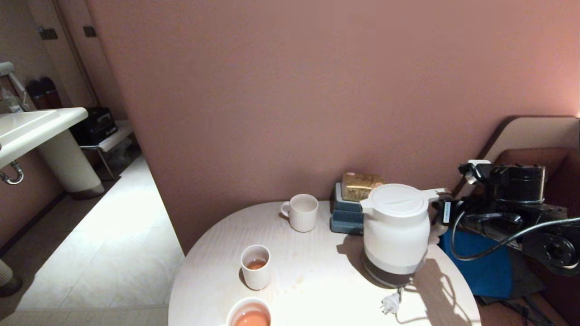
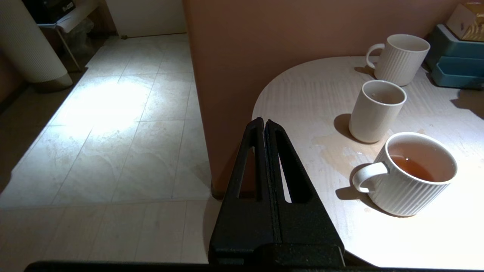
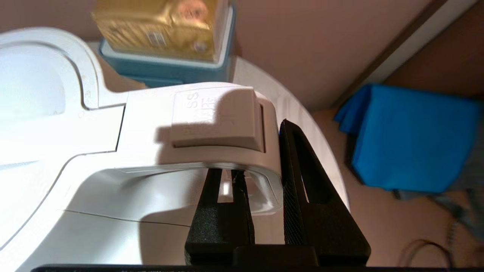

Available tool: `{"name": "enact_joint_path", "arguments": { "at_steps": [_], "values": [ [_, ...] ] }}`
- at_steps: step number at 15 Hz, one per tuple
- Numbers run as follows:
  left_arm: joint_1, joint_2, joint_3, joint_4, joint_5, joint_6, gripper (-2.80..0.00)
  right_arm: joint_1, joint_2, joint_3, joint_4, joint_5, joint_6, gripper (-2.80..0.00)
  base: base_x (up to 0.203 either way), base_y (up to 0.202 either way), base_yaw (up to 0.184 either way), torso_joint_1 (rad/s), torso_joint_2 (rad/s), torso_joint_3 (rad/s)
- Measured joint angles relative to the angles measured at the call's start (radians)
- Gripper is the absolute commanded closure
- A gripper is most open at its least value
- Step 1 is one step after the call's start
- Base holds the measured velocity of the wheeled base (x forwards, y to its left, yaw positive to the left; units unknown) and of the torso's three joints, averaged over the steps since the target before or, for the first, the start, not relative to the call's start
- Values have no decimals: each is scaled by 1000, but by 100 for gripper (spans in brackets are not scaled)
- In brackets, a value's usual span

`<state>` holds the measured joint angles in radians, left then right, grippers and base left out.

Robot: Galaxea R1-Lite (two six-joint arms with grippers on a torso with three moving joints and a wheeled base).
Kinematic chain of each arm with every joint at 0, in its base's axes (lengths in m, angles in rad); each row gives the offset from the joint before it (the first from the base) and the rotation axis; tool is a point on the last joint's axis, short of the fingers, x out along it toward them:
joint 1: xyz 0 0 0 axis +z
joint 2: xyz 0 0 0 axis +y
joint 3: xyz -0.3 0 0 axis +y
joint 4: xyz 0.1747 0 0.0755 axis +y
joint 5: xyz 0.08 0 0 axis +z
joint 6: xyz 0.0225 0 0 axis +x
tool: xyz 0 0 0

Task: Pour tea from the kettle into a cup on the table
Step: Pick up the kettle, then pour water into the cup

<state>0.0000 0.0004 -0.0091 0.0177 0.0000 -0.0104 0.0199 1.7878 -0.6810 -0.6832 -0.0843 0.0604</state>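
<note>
A: How is the kettle (image 1: 396,228) held, and why there?

B: It is gripped by its loop handle (image 3: 227,128). In the right wrist view the right gripper (image 3: 261,177) is seen with one finger passed through the loop and the other outside it, so the handle's back wall is pinched between them. The handle is probably chosen because the body is too broad to be clamped, and because tilting is best controlled from there.

A: Where is the kettle at this moment?

B: At the right side of the table (image 1: 317,271), on or just above its dark round base (image 1: 385,276) — which of the two cannot be told. The spout is pointed left, toward the cups, so a pour can be made without the kettle being turned.

A: And the cup?

B: The cup (image 1: 256,266), the plain handleless tumbler, is stood upright near the table's left edge, well apart from the kettle. A little reddish-brown tea (image 1: 256,264) is already seen at its bottom. It is placed between a ribbed mug (image 1: 301,212) farther back and a wider mug (image 1: 249,313) nearer the front, which holds paler liquid.

A: Is the left gripper used?

B: No. The left gripper (image 2: 264,124) is kept idle beyond the table's left edge, its fingers pressed together on nothing — the kettle is judged a one-arm job.

A: What is asked of the next move?

B: The kettle must be carried across and tipped over the narrow cup; a stain (image 2: 332,151) beside it suggests spills come easily.
</note>
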Motion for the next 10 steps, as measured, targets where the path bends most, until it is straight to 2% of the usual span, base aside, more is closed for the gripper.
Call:
{"name": "enact_joint_path", "arguments": {
  "at_steps": [2, 5, 10],
  "values": [
    [0, 0, 0, 0, 0, 0, 0, 71, -38, -20, 58, -64, 0, 0, 0, 0, 0, 0, 0, 0],
    [0, 0, 0, 0, 0, 0, 0, 190, -67, -37, 67, -147, 1, 0, 0, 0, 0, 0, 0, 0],
    [0, 0, 0, 1, 0, 0, 0, 364, -51, -133, 135, -248, 2, 0, 0, 0, 0, 0, 0, 0]
  ]
}}
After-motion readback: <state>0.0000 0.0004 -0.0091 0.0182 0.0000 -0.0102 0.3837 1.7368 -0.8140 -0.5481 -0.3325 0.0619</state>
